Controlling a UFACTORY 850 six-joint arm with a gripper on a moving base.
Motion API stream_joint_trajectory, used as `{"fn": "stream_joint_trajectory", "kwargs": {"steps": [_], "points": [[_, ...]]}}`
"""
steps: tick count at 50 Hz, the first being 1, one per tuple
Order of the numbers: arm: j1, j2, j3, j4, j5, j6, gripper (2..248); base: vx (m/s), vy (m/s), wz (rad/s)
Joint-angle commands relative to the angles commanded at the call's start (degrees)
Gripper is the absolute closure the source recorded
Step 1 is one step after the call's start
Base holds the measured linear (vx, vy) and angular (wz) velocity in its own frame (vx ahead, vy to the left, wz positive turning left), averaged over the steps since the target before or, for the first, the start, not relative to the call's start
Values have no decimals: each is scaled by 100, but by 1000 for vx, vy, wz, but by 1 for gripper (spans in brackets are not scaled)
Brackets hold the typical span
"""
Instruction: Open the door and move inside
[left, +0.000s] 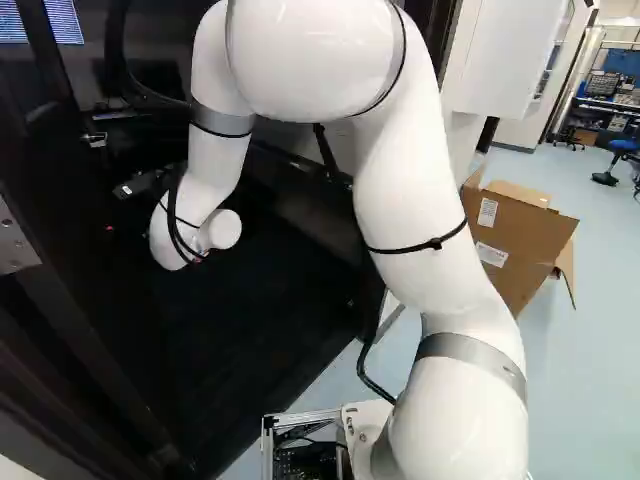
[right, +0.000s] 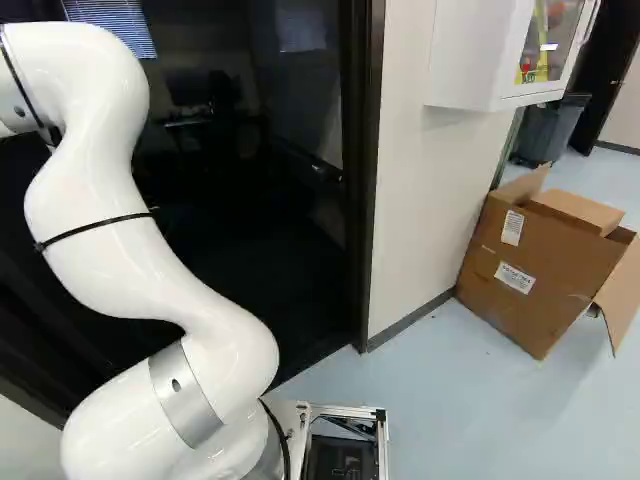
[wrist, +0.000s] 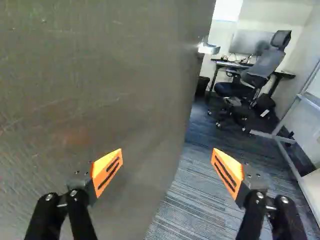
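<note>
In the left base view the gripper (left: 140, 187) is a dark shape at the end of my arm, hard to make out against the dark doorway. The wrist view shows the gripper (wrist: 166, 162) open, its orange-padded fingers wide apart with nothing between them. The door (wrist: 100, 75) is a broad grey-brown panel ahead of one finger and stands ajar. Its edge runs through the space ahead of the fingers. A silver handle (wrist: 209, 48) juts out by that edge, farther ahead. Beyond the other finger, the room's carpet (wrist: 200, 195) shows through the opening.
Inside the room are an office chair (wrist: 257, 72), a desk (wrist: 232, 64) and a glazed partition with a pale frame (wrist: 295, 165). The dark door frame (right: 365, 200) borders a white wall (right: 420, 190). A cardboard box (right: 535, 265) stands on the floor below a wall cabinet (right: 480, 50).
</note>
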Motion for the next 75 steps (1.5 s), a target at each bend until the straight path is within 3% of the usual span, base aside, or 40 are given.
{"fn": "stream_joint_trajectory", "kwargs": {"steps": [30, 75], "points": [[48, -61, -80, -24, 0, 0, 3, 0, 0, 0], [299, -487, -652, -611, 0, 0, 3, 0, 0, 0]]}}
